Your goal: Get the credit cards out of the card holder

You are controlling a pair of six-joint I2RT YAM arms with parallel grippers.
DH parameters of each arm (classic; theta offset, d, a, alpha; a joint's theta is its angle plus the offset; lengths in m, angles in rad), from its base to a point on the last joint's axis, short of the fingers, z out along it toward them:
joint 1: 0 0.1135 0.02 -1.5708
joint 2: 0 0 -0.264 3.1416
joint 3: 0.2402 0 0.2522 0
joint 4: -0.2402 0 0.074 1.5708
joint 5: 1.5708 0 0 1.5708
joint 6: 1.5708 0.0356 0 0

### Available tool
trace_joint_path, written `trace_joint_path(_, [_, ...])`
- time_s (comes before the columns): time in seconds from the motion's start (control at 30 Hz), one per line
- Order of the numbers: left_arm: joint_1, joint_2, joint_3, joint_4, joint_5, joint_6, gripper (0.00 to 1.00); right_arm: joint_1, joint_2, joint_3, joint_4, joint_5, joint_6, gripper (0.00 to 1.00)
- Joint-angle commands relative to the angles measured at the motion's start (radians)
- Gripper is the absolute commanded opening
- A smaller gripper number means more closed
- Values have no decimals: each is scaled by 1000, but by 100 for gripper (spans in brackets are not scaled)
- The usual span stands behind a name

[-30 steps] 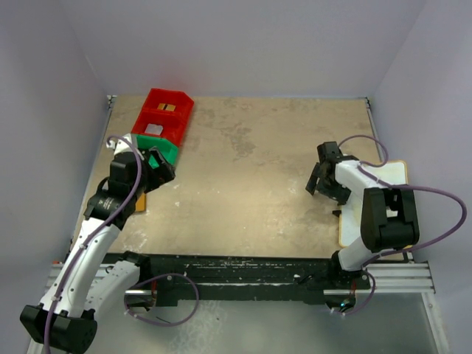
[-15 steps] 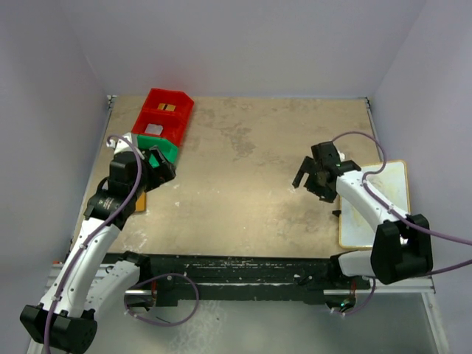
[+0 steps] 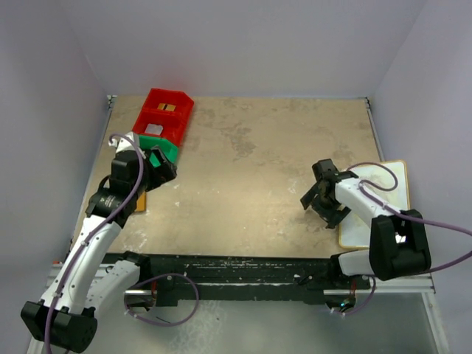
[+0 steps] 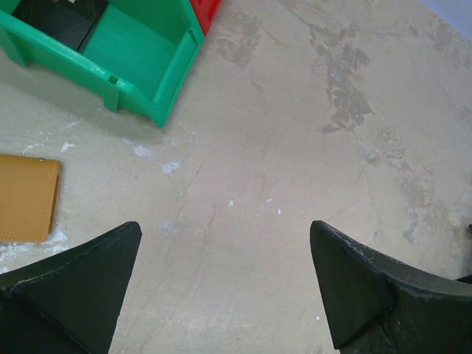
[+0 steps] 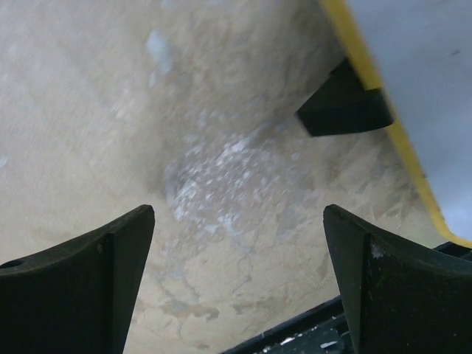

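The orange-tan card holder (image 4: 26,198) lies flat on the table at the left, just in front of the green bin (image 4: 133,59); in the top view only a strip of it (image 3: 140,200) shows beside my left arm. A gold-tan card (image 3: 169,108) lies in the far red bin, a pale card (image 3: 153,129) in the nearer red bin, and something black (image 4: 63,22) in the green bin. My left gripper (image 3: 164,171) is open and empty over bare table, right of the holder. My right gripper (image 3: 318,203) is open and empty, far from the holder.
Two red bins (image 3: 166,116) and the green bin (image 3: 164,153) stand in a row at the back left. A large white tan-edged board (image 3: 383,199) lies at the right edge, a black block (image 5: 343,110) under its rim. The black base rail (image 5: 310,339) runs along the near edge.
My right gripper swung a little left, then came back toward the near edge beside the white board. The left arm has hardly moved.
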Motion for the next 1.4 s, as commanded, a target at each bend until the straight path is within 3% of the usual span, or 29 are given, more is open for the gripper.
trace_joint_path(0.0, [-5, 15, 22, 44, 10, 35, 94, -53, 71, 34, -89, 113, 126, 100])
trace_joint_path(0.1, [-5, 16, 34, 35, -4, 36, 94, -80, 104, 79, -145, 190, 167, 100])
trace_joint_path(0.33, [-5, 21, 21, 14, -32, 39, 94, -215, 90, 79, -118, 260, 66, 100])
trace_joint_path(0.63, [-5, 30, 16, 3, -51, 29, 95, -228, 89, 91, -80, 265, 6, 100])
trace_joint_path(0.8, [-4, 70, 2, 13, -163, 13, 99, -192, -50, 49, 11, 62, -148, 99])
trace_joint_path(0.93, [4, 248, 101, -15, -222, 51, 99, -150, -226, 8, 34, -52, -189, 98])
trace_joint_path(1.13, [31, 506, 304, 49, -172, 74, 98, -149, -436, -78, 208, -377, -316, 98])
trace_joint_path(1.23, [37, 629, 419, 69, -204, 36, 97, -148, -468, -105, 297, -495, -359, 99])
trace_joint_path(1.37, [95, 814, 532, 71, -271, -124, 91, -148, -419, -82, 355, -560, -375, 99])
